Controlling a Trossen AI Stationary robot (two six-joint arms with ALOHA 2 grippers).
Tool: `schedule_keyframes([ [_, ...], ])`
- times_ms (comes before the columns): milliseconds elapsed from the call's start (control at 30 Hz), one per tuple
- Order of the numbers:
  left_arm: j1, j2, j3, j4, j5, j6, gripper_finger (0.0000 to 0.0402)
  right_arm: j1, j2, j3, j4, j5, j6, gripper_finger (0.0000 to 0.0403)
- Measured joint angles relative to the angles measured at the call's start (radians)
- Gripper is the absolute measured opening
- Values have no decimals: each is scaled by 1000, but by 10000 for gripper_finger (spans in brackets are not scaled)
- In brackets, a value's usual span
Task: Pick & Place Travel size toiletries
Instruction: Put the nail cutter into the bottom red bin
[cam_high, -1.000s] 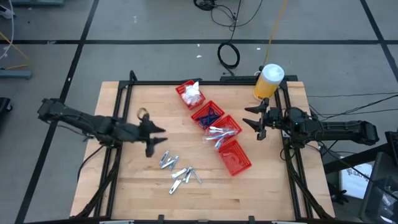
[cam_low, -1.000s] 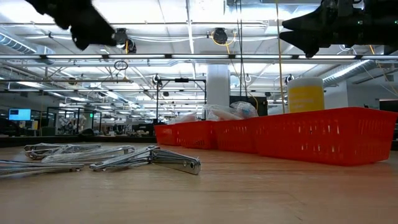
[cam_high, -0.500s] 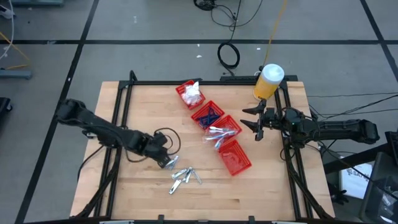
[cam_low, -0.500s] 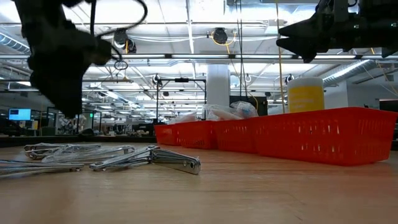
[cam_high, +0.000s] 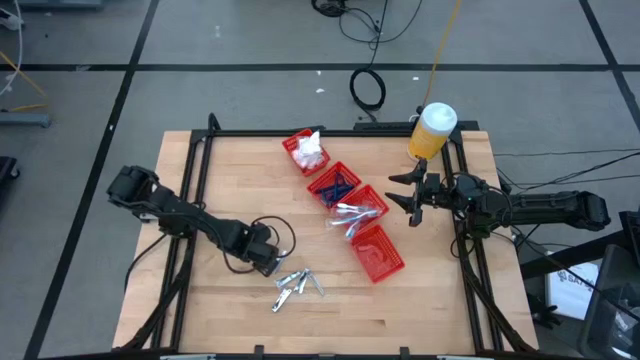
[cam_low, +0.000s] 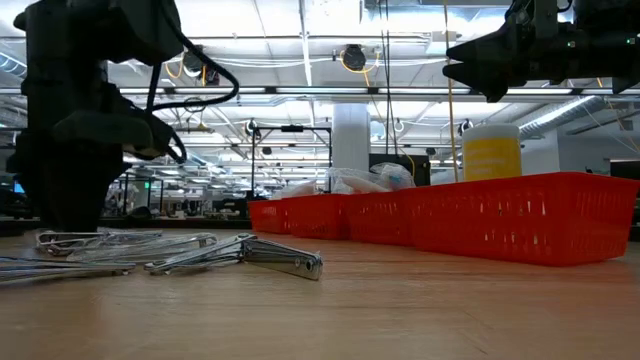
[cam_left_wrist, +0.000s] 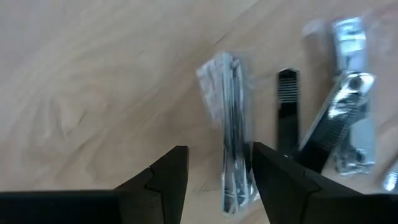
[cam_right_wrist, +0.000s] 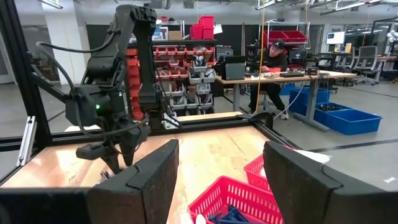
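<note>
A: From above, where do the arms sit?
B: The left gripper (cam_high: 266, 262) is low over the table (cam_high: 220, 310), beside the silvery pieces (cam_high: 297, 285). The right gripper (cam_high: 408, 199) hangs near the red bins (cam_high: 378, 252), fingers apart.

A: At table level?
B: The pieces (cam_low: 240, 255) lie loose on the wood.

A: The left wrist?
B: Fingers (cam_left_wrist: 166, 180) apart, a clear-wrapped piece (cam_left_wrist: 231, 130) just ahead, nothing held.

A: The right wrist?
B: Parted fingers (cam_right_wrist: 144, 180), empty.
</note>
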Motion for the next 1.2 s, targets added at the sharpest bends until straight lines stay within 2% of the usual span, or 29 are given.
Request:
schedule_keyframes([
  [133, -3, 16, 1, -2, 41, -22, 175, 0, 0, 0, 0, 0, 0, 222],
  [533, -9, 43, 3, -24, 11, 0, 165, 0, 0, 0, -1, -2, 27, 221],
  [633, -7, 44, 2, -26, 5, 7, 133, 0, 0, 0, -1, -2, 27, 221],
  [833, -2, 25, 1, -32, -47, 77, 28, 0, 4, 0, -3, 0, 27, 221],
  [1000, -1, -66, 13, -72, -193, 103, 32, 0, 21, 0, -2, 0, 27, 221],
  [1100, -7, -149, 46, -73, -347, 160, 32, 0, 47, 0, 11, -2, 27, 221],
  [1200, -18, -215, 65, 15, -536, 338, 29, 13, 94, 0, 53, 0, 27, 221],
])
